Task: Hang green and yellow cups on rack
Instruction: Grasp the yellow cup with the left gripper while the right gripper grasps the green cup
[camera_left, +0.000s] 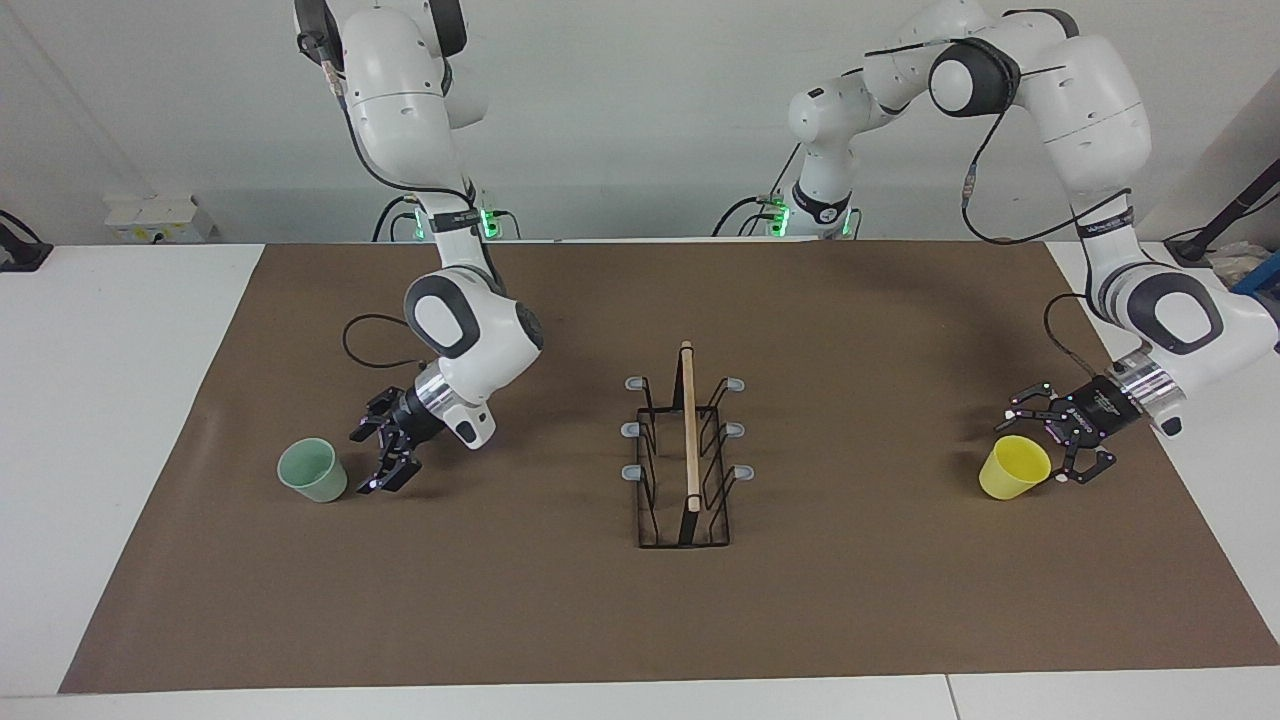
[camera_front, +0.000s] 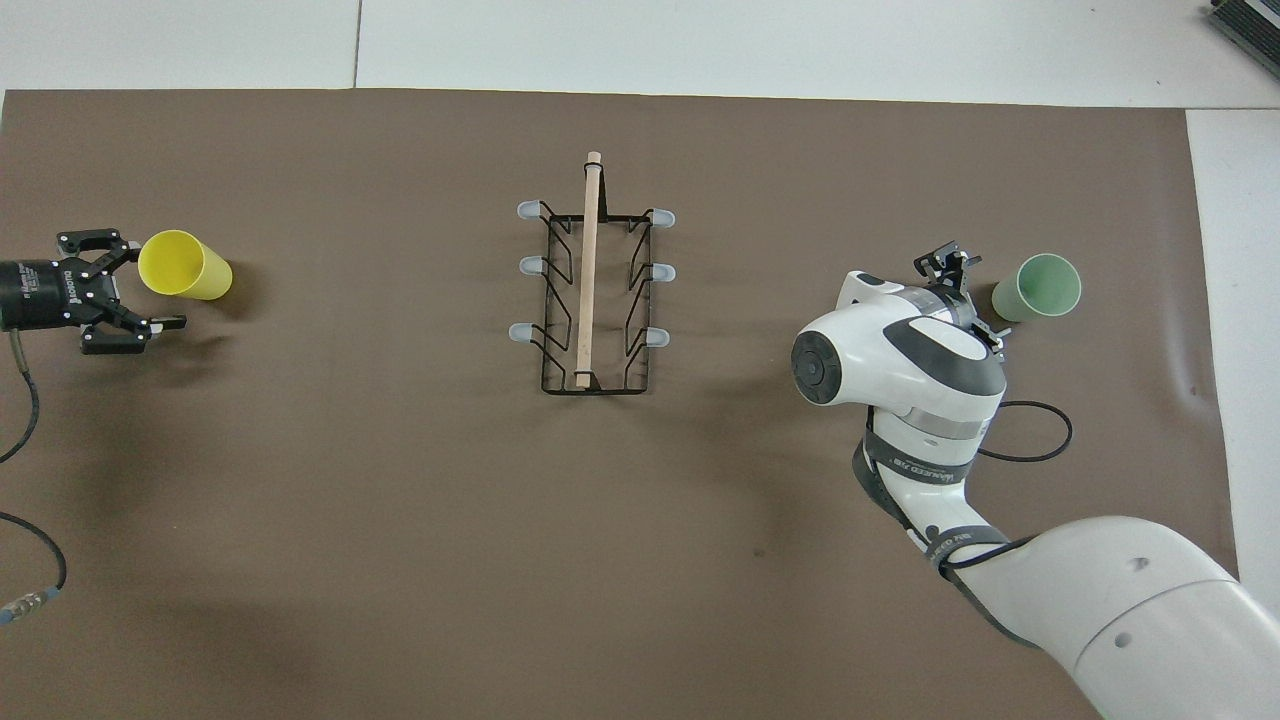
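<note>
With both claws spread, slide your left gripper (camera_left: 1050, 447) squarely around the yellow cup (camera_left: 1015, 467) at frame right, right gripper (camera_left: 383, 452) around the green cup (camera_left: 312, 469) at frame left.

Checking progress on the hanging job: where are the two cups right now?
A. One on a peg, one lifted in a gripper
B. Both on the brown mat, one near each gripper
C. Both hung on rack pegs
B: the green cup and yellow cup stand on the brown mat, and the rack has nothing on its pegs.
</note>
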